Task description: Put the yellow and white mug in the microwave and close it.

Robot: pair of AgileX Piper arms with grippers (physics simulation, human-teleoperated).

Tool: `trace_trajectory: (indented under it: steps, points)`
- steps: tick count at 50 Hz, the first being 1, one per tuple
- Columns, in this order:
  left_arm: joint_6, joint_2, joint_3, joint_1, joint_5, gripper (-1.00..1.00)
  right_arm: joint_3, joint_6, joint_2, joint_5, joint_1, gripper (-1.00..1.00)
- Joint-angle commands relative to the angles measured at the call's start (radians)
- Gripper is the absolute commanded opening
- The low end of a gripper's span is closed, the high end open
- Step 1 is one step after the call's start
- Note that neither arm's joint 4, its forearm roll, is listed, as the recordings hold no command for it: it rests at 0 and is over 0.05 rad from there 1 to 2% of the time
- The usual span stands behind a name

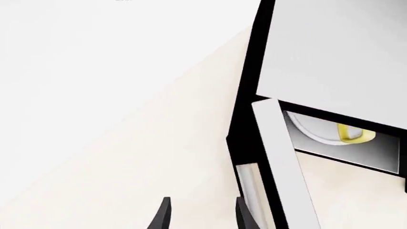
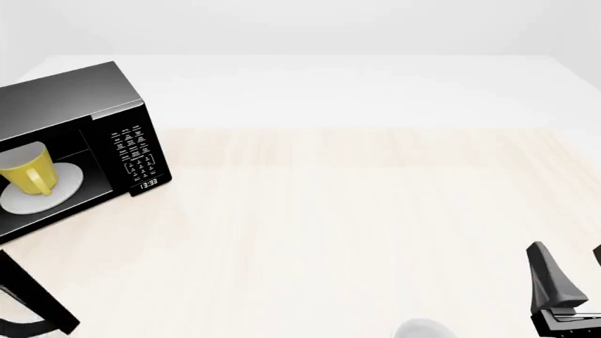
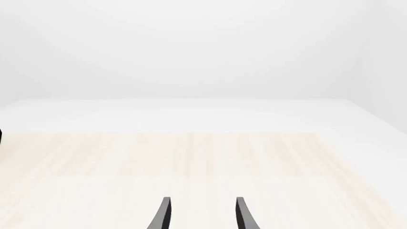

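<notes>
The yellow and white mug sits inside the microwave; its door hangs open. The left gripper, parted and empty, should push the door's outer face squarely shut.

Our right tool sits low at the near right corner of the front view, its dark fingers pointing up and forward, parted with nothing between them. In its own wrist view the right tool shows two slim black tips with a clear gap. Our left tool shows the same in its wrist view: two dark tips apart, gripping nothing. In the front view we can pick out the left arm at the lower left edge.
</notes>
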Motion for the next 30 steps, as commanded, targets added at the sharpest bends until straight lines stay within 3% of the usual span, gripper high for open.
trace_trajectory:
  steps: [1, 14, 30]
  points:
    - [-0.008, 0.017, -0.002, -0.034, 0.002, 1.00, 0.001, -0.001, -0.001, 0.000, 0.000, 1.00]
    - [-0.034, 0.038, -0.022, -0.122, -0.005, 1.00, 0.001, -0.001, -0.001, 0.000, 0.000, 1.00]
    - [-0.046, 0.063, -0.035, -0.151, -0.016, 1.00, 0.001, -0.001, -0.001, 0.000, 0.000, 1.00]
